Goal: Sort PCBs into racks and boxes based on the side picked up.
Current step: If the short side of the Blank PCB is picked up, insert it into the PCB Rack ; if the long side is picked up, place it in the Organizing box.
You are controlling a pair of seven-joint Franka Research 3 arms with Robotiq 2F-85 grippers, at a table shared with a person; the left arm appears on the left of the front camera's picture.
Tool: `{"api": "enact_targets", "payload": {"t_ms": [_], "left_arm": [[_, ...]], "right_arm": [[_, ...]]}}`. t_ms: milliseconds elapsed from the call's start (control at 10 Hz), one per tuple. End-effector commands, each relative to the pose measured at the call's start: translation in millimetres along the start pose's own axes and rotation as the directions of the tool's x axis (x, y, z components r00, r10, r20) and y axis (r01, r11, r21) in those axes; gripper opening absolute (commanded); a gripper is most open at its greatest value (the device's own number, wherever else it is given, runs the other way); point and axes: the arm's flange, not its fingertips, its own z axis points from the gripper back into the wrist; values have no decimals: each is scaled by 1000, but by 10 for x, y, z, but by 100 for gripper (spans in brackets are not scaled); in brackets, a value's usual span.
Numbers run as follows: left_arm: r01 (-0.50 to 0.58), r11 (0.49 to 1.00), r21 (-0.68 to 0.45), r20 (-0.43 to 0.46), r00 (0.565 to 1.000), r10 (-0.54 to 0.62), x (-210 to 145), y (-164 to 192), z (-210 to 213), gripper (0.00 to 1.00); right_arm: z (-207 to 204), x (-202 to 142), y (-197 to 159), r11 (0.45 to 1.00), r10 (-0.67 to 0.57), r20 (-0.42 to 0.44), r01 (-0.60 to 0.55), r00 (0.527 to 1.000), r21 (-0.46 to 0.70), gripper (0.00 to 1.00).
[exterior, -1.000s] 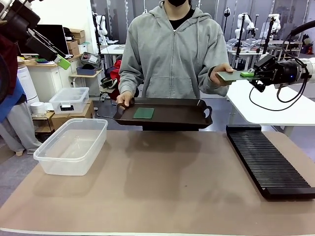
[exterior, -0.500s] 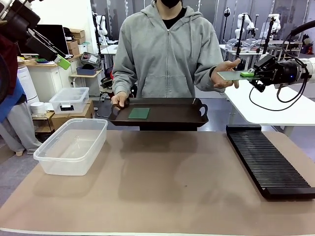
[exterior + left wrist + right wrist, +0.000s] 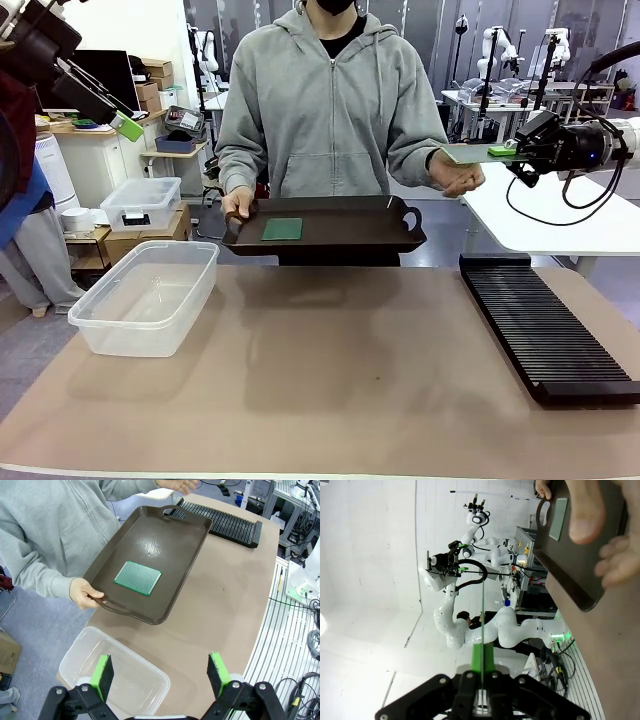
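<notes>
One green PCB hangs level in the air at the right, with my right gripper shut on its edge. The person's hand is just beneath it and apart from it. In the right wrist view that PCB shows edge-on as a thin line between my shut right gripper's fingers. A second PCB lies on the dark tray that the person holds by one handle. My left gripper is open, high at the far left above the box. The black rack lies at the right.
A smaller lidded clear box stands behind the table at the left. The person stands at the far edge, with the tray over it. Bare brown table lies between box and rack. A white table stands behind the right arm.
The person's hand has let go of the PCB in my right gripper and dropped below it. The tray has shifted slightly to the left. Neither arm has moved.
</notes>
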Motion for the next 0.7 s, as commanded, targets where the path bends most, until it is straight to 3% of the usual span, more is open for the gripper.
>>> {"api": "enact_targets", "payload": {"t_ms": [0, 600], "left_arm": [[2, 1000, 3, 3, 1000, -2, -11, 4, -15, 100], [2, 1000, 3, 3, 1000, -2, -11, 4, -15, 100]], "right_arm": [[-7, -10, -1, 1000, 12, -12, -12, 1000, 8, 0], [0, 0, 0, 1000, 0, 0, 0, 1000, 0, 2]]}}
